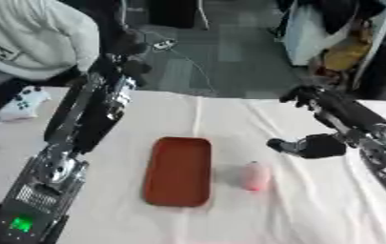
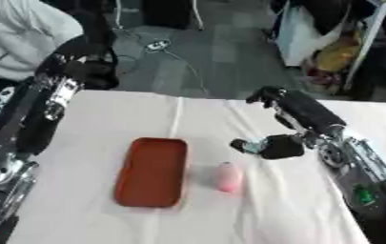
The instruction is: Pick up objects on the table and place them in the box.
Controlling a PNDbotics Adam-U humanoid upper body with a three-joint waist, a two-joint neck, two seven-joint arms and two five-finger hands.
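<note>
A rust-red shallow box lies on the white tablecloth, long side running away from me. Just right of it stands a small pink object, apart from the box. My right hand hovers up and to the right of the pink object, open and holding nothing, one dark digit pointing left toward it. My left arm rises along the table's left side. Its hand is up at the far edge, well away from both things, and it is too dark to make out.
A white game controller lies at the table's far left edge, beside a person in a white top. Beyond the far edge are grey floor with a cable and bags at the far right.
</note>
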